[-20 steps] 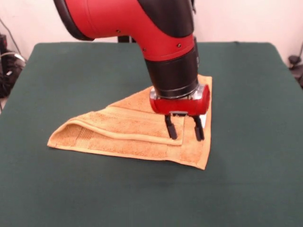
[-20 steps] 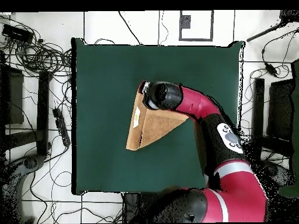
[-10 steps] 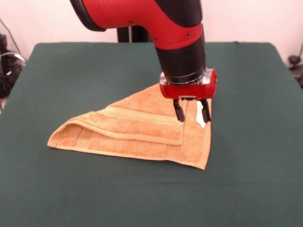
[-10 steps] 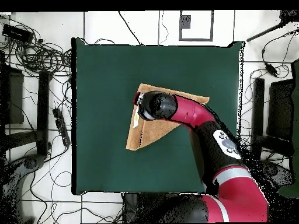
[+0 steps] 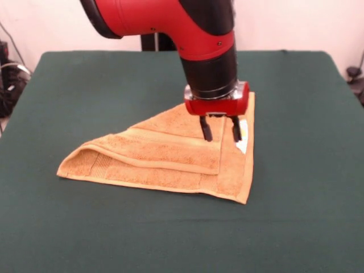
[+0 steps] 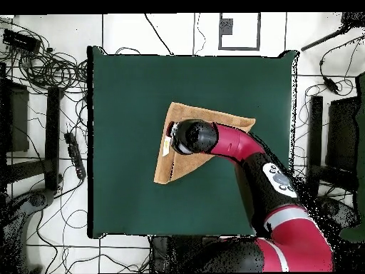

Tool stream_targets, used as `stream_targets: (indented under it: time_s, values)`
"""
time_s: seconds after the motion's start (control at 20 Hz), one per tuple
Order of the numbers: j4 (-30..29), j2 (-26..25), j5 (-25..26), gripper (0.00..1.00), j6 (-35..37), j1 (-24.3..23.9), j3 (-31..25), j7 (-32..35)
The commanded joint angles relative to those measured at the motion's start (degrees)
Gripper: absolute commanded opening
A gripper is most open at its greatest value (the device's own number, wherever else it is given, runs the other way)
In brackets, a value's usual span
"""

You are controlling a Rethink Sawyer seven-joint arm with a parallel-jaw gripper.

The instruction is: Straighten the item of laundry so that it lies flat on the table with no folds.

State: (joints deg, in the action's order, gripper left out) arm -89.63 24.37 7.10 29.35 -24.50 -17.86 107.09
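Observation:
The orange-tan towel [image 5: 165, 156] lies on the dark green table [image 5: 85, 79], folded over on itself into a rough triangle with a folded layer on top. Its white-and-yellow label [image 5: 243, 142] shows near the right edge. In the overhead view the towel [image 6: 178, 160] is a triangle near the table's middle, partly under the arm. My gripper [image 5: 220, 132] hangs just above the towel's upper right part, next to the label, fingers [image 5: 205, 129] apart and empty. In the overhead view the gripper is hidden under the arm's wrist [image 6: 192, 135].
The red and black arm [image 6: 271, 171] reaches in across the table from the robot's side. Cables and equipment [image 6: 43, 64] lie on the floor around the table [image 6: 121, 85]. Green tabletop surrounds the towel on all sides.
The gripper drew away from the towel's front fold and moved back toward the robot, then shifted slightly left. The towel has kept its shape.

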Motion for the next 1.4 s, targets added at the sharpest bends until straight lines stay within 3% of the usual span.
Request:
stream_targets:
  time_s: [0.05, 0.15, 0.35, 1.0, 1.25, 1.4]
  values:
    - [-4.7, -2.1, 6.2, 1.00, -1.8, -1.4, -6.1, -6.9]
    - [-5.8, -1.8, 9.3, 1.00, -4.6, -4.1, -9.1, -10.4]
    - [-3.3, -2.1, 11.7, 1.00, -4.1, -3.3, -8.0, -7.2]
    - [2.4, -6.2, 4.1, 1.00, 6.9, 2.2, -6.9, 2.5]
    - [2.6, -7.3, 0.8, 1.00, 5.3, 2.9, -7.3, 4.4]
    - [3.1, -7.4, 1.6, 1.00, 4.4, 4.2, -5.6, 4.0]
